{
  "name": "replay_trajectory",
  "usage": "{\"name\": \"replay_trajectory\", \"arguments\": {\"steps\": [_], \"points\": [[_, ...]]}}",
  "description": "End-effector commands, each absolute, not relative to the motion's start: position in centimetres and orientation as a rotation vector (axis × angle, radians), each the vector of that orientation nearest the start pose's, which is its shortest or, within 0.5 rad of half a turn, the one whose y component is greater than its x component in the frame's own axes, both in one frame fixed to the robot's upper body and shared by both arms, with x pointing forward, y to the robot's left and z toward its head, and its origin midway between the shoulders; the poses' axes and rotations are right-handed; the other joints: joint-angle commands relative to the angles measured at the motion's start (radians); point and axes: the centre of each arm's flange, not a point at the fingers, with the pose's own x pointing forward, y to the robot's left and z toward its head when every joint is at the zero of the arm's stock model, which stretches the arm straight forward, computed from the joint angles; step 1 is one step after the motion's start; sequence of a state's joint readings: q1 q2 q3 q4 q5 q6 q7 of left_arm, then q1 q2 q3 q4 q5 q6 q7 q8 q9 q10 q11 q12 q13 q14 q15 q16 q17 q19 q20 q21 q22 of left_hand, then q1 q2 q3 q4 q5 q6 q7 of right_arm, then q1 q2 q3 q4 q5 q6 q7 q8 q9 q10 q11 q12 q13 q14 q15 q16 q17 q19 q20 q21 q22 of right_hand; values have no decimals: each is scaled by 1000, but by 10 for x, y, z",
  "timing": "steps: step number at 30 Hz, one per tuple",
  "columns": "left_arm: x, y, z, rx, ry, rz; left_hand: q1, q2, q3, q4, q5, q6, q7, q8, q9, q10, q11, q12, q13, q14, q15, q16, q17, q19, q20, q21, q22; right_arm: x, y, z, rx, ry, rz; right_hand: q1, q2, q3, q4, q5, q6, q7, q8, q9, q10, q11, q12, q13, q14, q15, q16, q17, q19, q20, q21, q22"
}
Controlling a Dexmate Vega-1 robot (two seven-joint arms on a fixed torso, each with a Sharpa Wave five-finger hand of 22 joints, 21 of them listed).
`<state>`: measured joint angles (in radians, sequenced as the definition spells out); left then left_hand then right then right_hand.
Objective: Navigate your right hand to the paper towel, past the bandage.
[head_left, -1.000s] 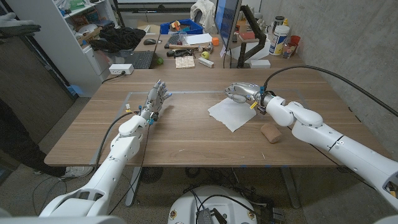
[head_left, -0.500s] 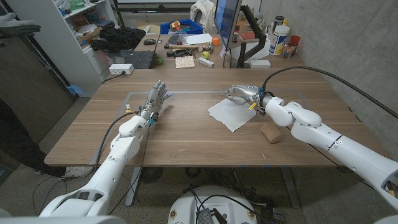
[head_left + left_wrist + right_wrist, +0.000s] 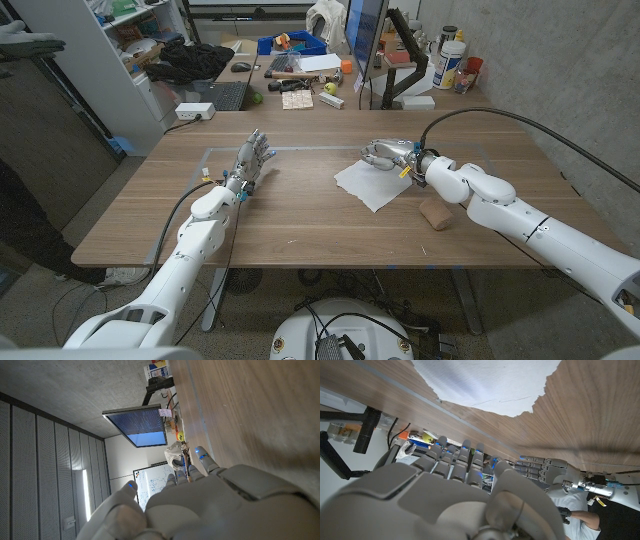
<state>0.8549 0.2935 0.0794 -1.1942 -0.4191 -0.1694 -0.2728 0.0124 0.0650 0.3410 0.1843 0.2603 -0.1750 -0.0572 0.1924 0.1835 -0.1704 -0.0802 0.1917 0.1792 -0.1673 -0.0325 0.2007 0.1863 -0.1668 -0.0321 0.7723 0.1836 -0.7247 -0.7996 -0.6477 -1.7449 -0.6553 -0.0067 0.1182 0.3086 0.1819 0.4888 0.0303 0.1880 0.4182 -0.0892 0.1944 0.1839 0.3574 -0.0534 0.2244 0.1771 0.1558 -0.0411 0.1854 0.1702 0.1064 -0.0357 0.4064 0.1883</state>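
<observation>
A white paper towel (image 3: 371, 184) lies flat at the middle of a wooden table (image 3: 300, 215). The right hand (image 3: 389, 153) hovers over its far corner, fingers curled, holding nothing. A tan bandage roll (image 3: 435, 213) sits on the near side of its forearm, so the approach looks nearly finished; lowering onto the towel remains. The left hand (image 3: 252, 158) waits, fingers spread. A cluttered desk (image 3: 290, 70) stands beyond.
</observation>
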Motion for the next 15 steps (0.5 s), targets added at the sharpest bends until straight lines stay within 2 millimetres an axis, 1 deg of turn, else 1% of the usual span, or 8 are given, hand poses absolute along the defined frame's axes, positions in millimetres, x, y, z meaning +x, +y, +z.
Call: {"name": "replay_trajectory", "arguments": {"steps": [1,15], "points": [[670,305,-51,-51,-516,-240,5,97,-3,0,5,-72,-6,0,4,-105,5,3,2,-216,-21,0,3,-223,-33,-5,4,600,-187,9,-1626,-683,196,14,6,9,-3,-3,6,-1,-1,2,8,-1,-4,3,8,-53,0,3,9,-60,1,3],[669,308,-51,-52,-514,-235,5,97,-5,0,5,-72,-4,0,4,-105,5,3,2,-216,-21,0,3,-221,-33,-7,4,603,-185,6,-1629,-668,205,18,7,10,-2,-4,6,0,-2,2,5,-2,-7,3,4,-53,-1,4,8,-57,0,3]]}}
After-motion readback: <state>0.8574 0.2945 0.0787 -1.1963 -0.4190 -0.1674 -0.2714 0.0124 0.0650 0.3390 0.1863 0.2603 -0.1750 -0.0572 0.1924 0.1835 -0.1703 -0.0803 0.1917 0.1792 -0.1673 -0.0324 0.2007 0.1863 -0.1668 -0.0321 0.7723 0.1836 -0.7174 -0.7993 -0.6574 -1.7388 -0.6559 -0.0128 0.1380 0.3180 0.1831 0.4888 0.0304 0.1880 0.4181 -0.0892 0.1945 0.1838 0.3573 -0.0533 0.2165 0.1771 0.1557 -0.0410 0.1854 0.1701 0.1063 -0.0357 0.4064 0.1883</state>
